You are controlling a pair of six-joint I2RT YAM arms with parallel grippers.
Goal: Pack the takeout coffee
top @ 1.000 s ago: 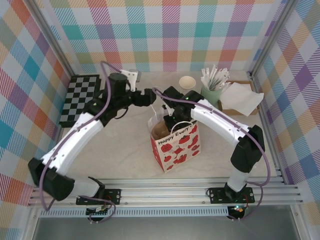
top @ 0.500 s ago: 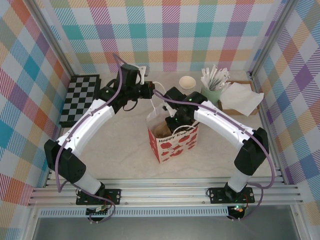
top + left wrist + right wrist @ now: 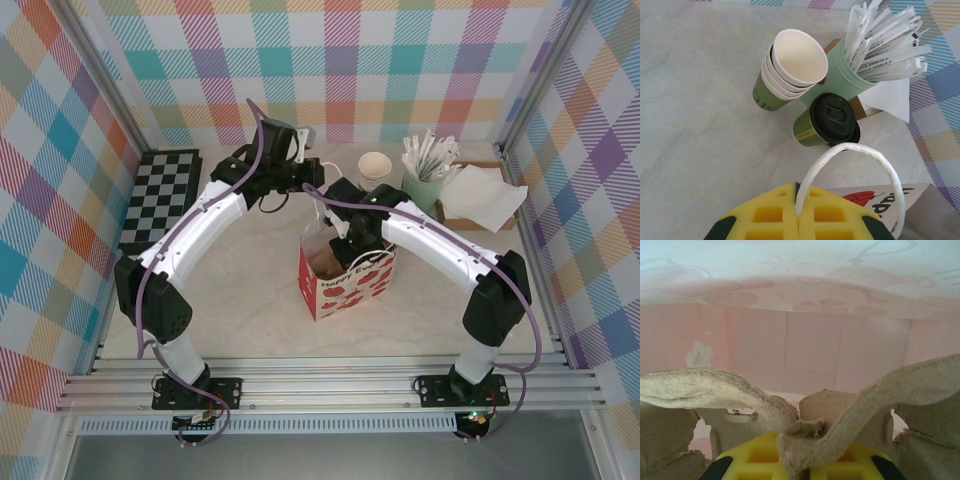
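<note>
Top camera: fixed high behind the arm bases, tilted down and forward. From far off we see the whole bench [image 3: 250,290], paper bag [image 3: 350,285] mid-frame.

Left wrist camera: looks slantwise down past the left fingers [image 3: 775,220], well above the bench [image 3: 700,100]. Bag handle [image 3: 860,150] is close in front, stack of cups [image 3: 790,65] and stick holder [image 3: 840,75] beyond. We find the same stack of cups [image 3: 375,165] and stick holder [image 3: 425,188] at the back right of the top view.

Right wrist camera: very close, inside the bag, looking over the right fingers [image 3: 760,462] and cardboard carrier [image 3: 705,382] at the pink inner wall [image 3: 790,345].
</note>
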